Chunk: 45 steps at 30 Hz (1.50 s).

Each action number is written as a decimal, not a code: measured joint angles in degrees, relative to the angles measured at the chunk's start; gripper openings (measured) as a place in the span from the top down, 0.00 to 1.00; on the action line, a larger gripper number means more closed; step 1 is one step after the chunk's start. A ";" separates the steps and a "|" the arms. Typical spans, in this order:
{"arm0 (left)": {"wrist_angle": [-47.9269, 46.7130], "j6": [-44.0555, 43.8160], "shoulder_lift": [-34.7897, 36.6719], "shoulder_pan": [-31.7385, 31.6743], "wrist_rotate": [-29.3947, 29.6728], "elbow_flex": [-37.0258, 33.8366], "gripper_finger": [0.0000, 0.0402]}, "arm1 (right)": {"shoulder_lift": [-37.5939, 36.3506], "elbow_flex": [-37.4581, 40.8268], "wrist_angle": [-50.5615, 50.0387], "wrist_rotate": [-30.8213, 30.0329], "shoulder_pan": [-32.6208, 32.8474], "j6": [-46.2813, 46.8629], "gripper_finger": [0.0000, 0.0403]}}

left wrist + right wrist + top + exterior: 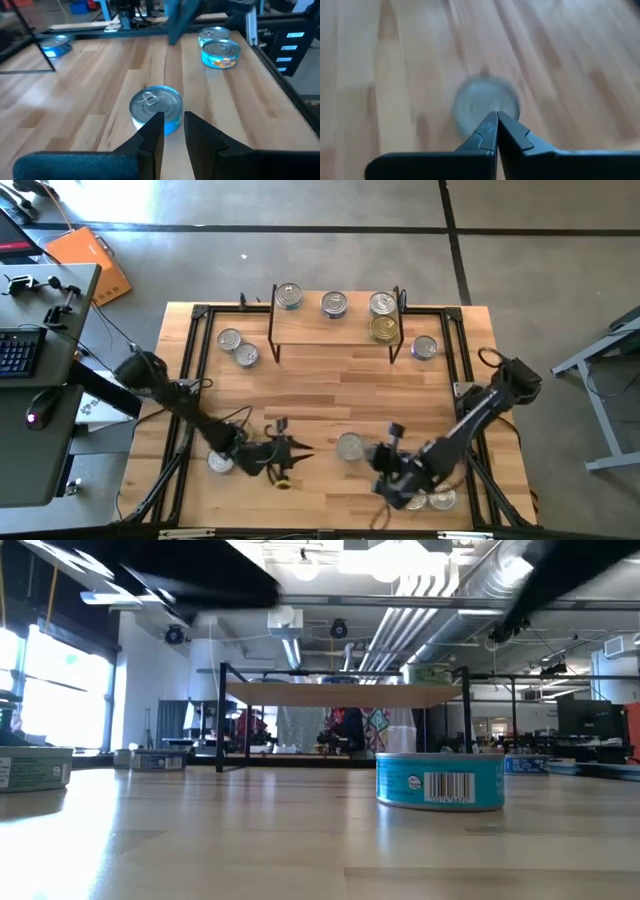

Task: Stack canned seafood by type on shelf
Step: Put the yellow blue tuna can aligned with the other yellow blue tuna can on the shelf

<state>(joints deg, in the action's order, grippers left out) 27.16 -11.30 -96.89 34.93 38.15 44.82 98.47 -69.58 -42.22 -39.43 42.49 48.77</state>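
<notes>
Both of your end effectors hover empty over the near part of the desk, on either side of one loose tin.

Your right end effector [497, 120] has its fingers pressed together, with a silver-topped round tin with a blue side label [350, 446] just to its left; your left end effector [173, 125] has its fingers a little apart and faces that tin from the left. A second silver-topped tin [220, 462] sits under your left arm, and two more [428, 500] lie near the right arm's wrist. On the far light-wood shelf on black legs [335, 322] stand three silver-topped tins [333, 304] and one gold-topped tin [384, 329]. On the wooden desk [330, 395], two tins [238, 347] sit left of the shelf and one [424, 347] right.
</notes>
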 joint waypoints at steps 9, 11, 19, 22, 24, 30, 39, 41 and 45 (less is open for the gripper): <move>1.53 6.64 -8.63 -12.25 -27.14 7.84 0.70 | 0.12 10.31 6.40 -2.32 9.47 20.81 1.00; 1.60 14.07 -10.99 -13.98 -32.30 9.85 0.64 | 0.12 12.17 10.03 -8.52 10.05 22.47 1.00; -1.68 31.38 -21.92 -16.54 -39.51 17.89 0.52 | 0.12 16.48 22.74 -17.50 9.03 18.91 1.00; -6.20 33.06 -24.33 -17.11 -37.91 20.40 0.56 | 0.14 17.25 26.66 -16.83 8.49 16.76 1.00; -7.33 33.08 -24.92 -17.36 -35.88 21.39 0.60 | 0.16 17.29 28.74 -16.10 8.47 14.58 1.00; -11.12 32.39 -24.47 -17.71 -34.92 21.79 0.80 | 0.16 17.22 33.63 -15.88 8.49 8.71 1.00; -13.46 28.12 -23.67 -15.19 -34.10 21.68 0.98 | 0.16 17.22 34.34 -15.91 8.49 6.28 1.00; -14.24 27.77 -22.59 -13.84 -33.94 21.52 0.99 | 0.16 17.22 34.23 -15.91 8.49 6.23 1.00; -16.63 27.57 -20.21 -11.37 -29.50 21.31 1.00 | 0.16 17.73 34.21 -16.55 8.49 6.20 1.00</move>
<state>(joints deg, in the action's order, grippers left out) 10.53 16.28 -117.09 23.57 8.65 66.12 98.63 -51.85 -8.01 -55.98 50.98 54.97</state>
